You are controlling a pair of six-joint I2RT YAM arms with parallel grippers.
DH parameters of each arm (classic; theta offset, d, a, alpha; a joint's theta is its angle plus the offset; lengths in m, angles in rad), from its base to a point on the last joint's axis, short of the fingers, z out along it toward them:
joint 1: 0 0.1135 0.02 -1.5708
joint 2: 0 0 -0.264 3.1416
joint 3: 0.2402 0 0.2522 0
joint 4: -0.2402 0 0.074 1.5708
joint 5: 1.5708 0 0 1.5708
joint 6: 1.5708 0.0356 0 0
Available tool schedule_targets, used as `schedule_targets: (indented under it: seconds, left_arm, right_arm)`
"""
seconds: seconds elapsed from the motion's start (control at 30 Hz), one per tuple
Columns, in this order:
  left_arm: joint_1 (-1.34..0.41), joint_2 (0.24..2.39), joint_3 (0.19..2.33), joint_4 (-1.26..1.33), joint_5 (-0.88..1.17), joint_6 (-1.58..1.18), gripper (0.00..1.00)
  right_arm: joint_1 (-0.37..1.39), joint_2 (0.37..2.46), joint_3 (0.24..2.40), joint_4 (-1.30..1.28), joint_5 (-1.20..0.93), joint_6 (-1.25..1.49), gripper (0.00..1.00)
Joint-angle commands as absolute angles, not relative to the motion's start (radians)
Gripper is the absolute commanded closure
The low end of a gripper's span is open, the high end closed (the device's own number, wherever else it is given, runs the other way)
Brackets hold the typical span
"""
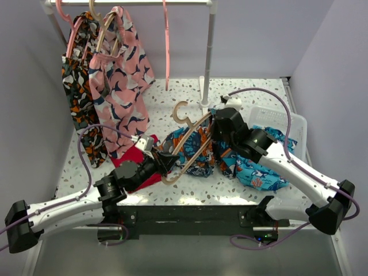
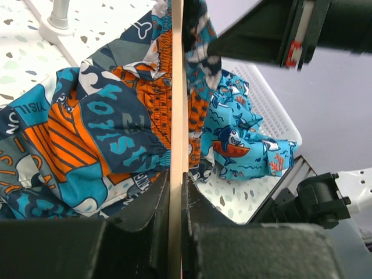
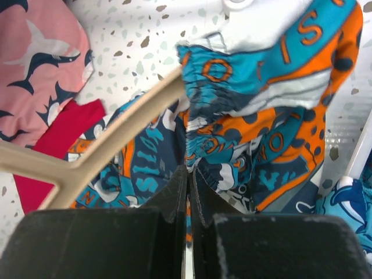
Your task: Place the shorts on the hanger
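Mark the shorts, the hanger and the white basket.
shorts (image 2: 87, 133), left wrist view, on the printed fabric left of the hanger bar.
hanger (image 3: 125, 125), right wrist view, on its tan sloping arm.
white basket (image 2: 264, 102), left wrist view, on its gridded wall.

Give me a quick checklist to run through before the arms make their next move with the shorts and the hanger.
1. Left gripper clamped on the hanger: ok.
2. Right gripper pinching the shorts at the waistband: ok.
3. Hanger arm inside the waistband opening: cannot tell; the fabric bunches right at the arm's end.
4. Hook free, with nothing caught on it: ok.
5. Turquoise shorts lying apart from the hanger: ok.
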State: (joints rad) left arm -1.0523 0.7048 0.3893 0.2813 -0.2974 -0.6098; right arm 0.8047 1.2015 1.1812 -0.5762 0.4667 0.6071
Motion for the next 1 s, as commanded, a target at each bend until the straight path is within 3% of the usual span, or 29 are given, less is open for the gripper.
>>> schedule_targets:
  seconds: [0.0, 0.03, 0.13, 0.17, 0.33, 0.5, 0.97]
  left_arm:
    - [-1.081, 0.707, 0.347, 0.587, -0.431, -0.618, 1.0]
    - [-1.086, 0.728, 0.342, 0.597, -0.433, -0.617, 1.0]
    - [-1.107, 0.765, 0.331, 0.62, -0.431, -0.615, 1.0]
    - [-1.111, 0.768, 0.325, 0.636, -0.434, -0.615, 1.0]
    - [-1.127, 0.749, 0.292, 0.663, -0.468, -0.615, 1.0]
    - [-1.135, 0.717, 0.273, 0.661, -0.486, -0.623, 1.0]
    - [-1.14, 0.67, 0.264, 0.657, -0.511, -0.633, 1.0]
  right_arm:
    - [0.815, 1.118, 1.045, -0.537, 0.468, 0.637, 0.95]
    - [0.815, 1.112, 1.028, -0.534, 0.471, 0.641, 0.78]
    - [0.813, 1.088, 0.979, -0.525, 0.476, 0.661, 0.53]
    - [0.815, 1.077, 0.948, -0.508, 0.474, 0.667, 0.52]
    - [0.813, 1.031, 0.848, -0.437, 0.463, 0.709, 0.51]
    - [0.813, 1.061, 0.75, -0.368, 0.433, 0.79, 0.63]
    - [0.873, 1.144, 0.592, -0.215, 0.44, 0.891, 0.65]
